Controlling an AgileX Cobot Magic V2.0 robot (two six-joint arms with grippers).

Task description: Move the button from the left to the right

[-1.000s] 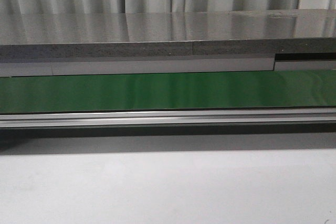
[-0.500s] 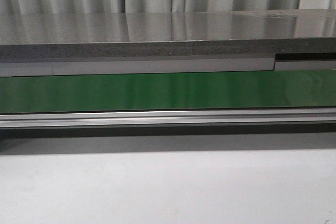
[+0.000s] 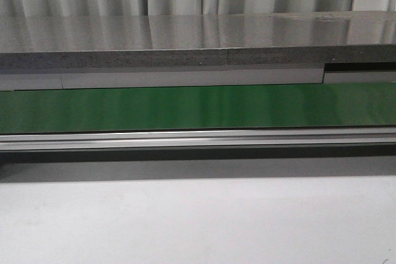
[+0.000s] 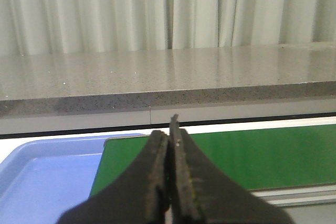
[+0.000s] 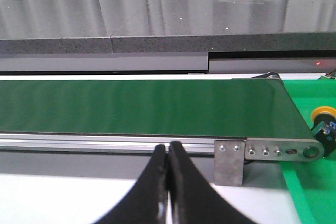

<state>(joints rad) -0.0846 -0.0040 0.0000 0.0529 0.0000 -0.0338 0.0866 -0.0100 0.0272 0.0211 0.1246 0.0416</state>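
I see both grippers, left (image 4: 169, 182) and right (image 5: 167, 187), pinched together on nothing. Beyond them runs the green belt (image 3: 198, 108). The button (image 5: 324, 120) lies past the belt's right end on a green surface (image 5: 310, 182)

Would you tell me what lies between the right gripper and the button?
In the right wrist view, the conveyor's metal end bracket lies between the right gripper and the button.
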